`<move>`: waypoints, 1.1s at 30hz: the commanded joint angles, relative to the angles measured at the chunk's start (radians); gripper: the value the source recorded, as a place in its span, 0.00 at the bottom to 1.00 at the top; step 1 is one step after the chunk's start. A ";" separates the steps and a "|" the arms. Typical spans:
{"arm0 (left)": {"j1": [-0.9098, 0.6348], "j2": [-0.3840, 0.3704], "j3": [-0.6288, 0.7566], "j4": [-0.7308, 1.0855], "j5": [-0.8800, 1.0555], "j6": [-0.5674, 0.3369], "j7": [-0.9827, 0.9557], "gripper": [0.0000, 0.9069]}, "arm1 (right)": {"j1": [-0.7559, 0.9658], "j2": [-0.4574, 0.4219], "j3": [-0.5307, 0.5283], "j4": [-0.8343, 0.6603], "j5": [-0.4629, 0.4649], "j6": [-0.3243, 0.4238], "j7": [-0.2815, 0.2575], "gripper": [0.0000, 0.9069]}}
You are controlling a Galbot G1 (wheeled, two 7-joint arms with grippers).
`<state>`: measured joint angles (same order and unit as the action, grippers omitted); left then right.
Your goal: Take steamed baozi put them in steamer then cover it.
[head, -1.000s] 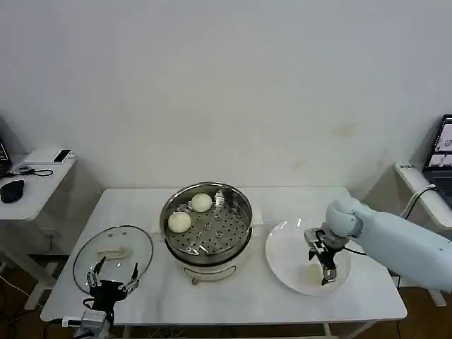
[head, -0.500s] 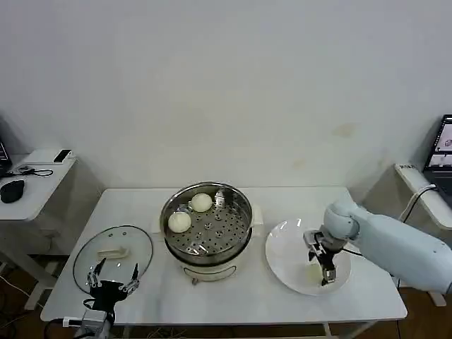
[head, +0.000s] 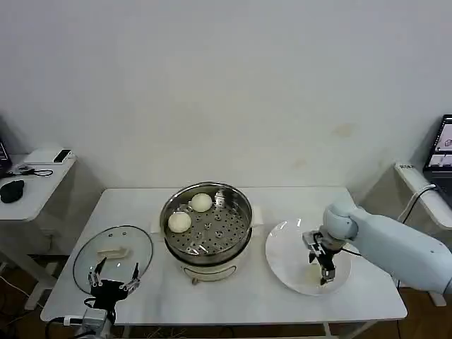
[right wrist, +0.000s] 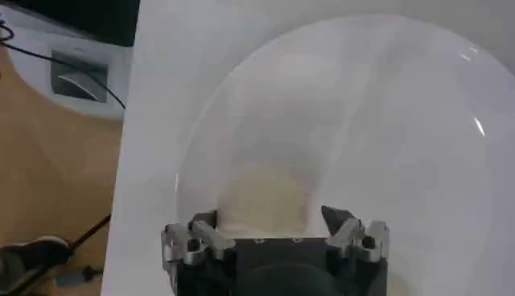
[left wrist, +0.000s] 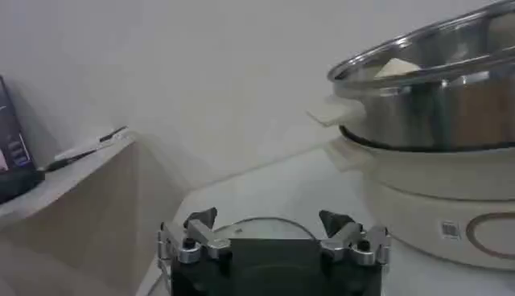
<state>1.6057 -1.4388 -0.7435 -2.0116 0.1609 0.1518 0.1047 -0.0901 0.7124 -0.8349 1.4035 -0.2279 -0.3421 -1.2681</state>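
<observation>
A white desk stands against a plain pale wall. On its right part lies a flat white plate. To the left stands a smaller white side table carrying a black computer mouse, a cable and a flat white box. At the far right edge, part of a lit screen shows.

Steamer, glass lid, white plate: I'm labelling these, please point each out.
steamer [head: 244, 212], head view, steel rim.
glass lid [head: 113, 251], head view, cream handle.
white plate [head: 282, 254], head view, white surface.
</observation>
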 commanded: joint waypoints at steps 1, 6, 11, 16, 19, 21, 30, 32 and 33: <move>0.000 0.001 0.001 0.001 -0.001 0.001 0.000 1.00 | 0.000 -0.001 0.001 0.000 -0.001 0.000 0.001 0.71; 0.000 0.000 0.000 -0.002 -0.001 0.001 -0.001 1.00 | 0.005 -0.011 0.009 0.012 0.005 -0.002 0.001 0.71; -0.006 0.001 0.000 -0.002 -0.003 0.001 0.000 1.00 | 0.033 -0.054 0.028 0.063 0.041 -0.015 0.001 0.71; -0.015 0.003 0.003 0.000 -0.004 0.002 0.002 1.00 | 0.176 -0.074 0.039 0.095 0.094 -0.019 -0.004 0.71; -0.019 0.000 0.005 -0.005 -0.003 0.003 0.004 1.00 | 0.291 -0.045 0.024 0.078 0.142 -0.010 -0.008 0.71; -0.021 -0.004 0.006 -0.008 -0.003 0.003 0.005 1.00 | 0.356 -0.018 0.010 0.064 0.165 -0.006 -0.011 0.71; -0.022 -0.012 0.009 -0.016 -0.003 0.003 -0.003 1.00 | 0.579 0.203 -0.031 -0.036 0.290 0.050 -0.051 0.70; -0.019 -0.012 0.008 -0.020 -0.003 0.002 -0.004 1.00 | 0.586 0.258 -0.021 -0.063 0.291 0.087 -0.059 0.70; -0.018 -0.012 0.008 -0.022 -0.004 0.002 -0.004 1.00 | 0.587 0.282 -0.016 -0.079 0.292 0.121 -0.062 0.70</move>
<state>1.5849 -1.4502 -0.7354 -2.0279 0.1579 0.1549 0.1012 0.3193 0.8035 -0.8455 1.4058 -0.0221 -0.3102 -1.3087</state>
